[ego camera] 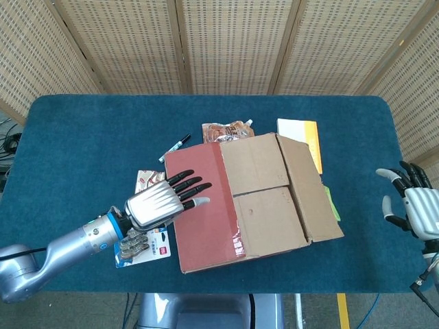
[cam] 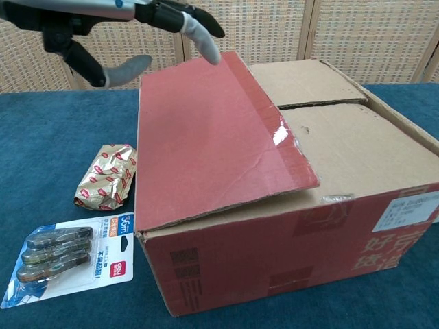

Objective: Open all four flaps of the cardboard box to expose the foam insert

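— While the cardboard box (ego camera: 250, 200) sits mid-table near the front edge, where's the left hand (ego camera: 164, 200)?
— Fingers spread, empty, above its red flap (cam: 206, 137). Right hand (ego camera: 411, 205) open at the right edge.

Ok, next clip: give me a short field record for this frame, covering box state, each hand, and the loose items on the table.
box: cardboard box on the blue table, right flap opened, red flap slightly raised
foam insert: not visible
left hand: left hand fingers spread, over the red flap, holding nothing
right hand: right hand open, at the table's right edge, away from the box
left of box: foil snack pack, blister card
behind box: marker, snack pouch
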Controlling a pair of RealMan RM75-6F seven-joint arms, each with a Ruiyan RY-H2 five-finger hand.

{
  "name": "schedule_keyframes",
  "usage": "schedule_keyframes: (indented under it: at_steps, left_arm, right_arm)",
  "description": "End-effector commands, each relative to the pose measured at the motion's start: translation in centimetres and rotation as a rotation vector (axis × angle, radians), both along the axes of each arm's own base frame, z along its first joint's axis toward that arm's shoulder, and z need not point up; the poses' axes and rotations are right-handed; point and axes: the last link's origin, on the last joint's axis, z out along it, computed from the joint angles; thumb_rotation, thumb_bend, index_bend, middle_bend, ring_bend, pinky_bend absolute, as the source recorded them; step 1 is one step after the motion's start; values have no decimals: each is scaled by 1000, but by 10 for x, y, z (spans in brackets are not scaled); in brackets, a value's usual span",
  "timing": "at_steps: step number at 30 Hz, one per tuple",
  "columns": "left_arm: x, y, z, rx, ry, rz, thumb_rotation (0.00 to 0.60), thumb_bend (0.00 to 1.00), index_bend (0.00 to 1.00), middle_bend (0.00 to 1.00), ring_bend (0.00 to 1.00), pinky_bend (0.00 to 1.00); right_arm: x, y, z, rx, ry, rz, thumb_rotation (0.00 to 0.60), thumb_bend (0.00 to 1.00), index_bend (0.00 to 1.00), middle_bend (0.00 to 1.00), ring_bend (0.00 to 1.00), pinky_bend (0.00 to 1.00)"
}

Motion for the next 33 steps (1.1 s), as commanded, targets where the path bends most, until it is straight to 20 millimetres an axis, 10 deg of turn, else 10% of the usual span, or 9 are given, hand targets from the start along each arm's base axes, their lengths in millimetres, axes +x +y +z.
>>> schedule_keyframes:
  at_steps: [1,24,29,33]
  left_arm:
    - [19,6,-11,-32,14,-23,591,813,138,0,20,16]
    - [91,31,-78,-167,67,0,596,849,138,0,17,16]
    - [97,32,-84,-202,63,63,311,902,138,4,17,16]
    - [98,33,-83,-208,62,94,307,958,138,28,20,16]
  right_arm:
    - [-2,3,-2,-2,6,-5,600,672,183,226,0,0]
    - [-20,19,-12,-14,-9,-32,600,672,181,226,0,0]
    - [-23,20,-11,-17,-19,-40,600,672,180,226,0,0]
    - [-26,22,-11,-16,-26,-50,600,672,180,226,0,0]
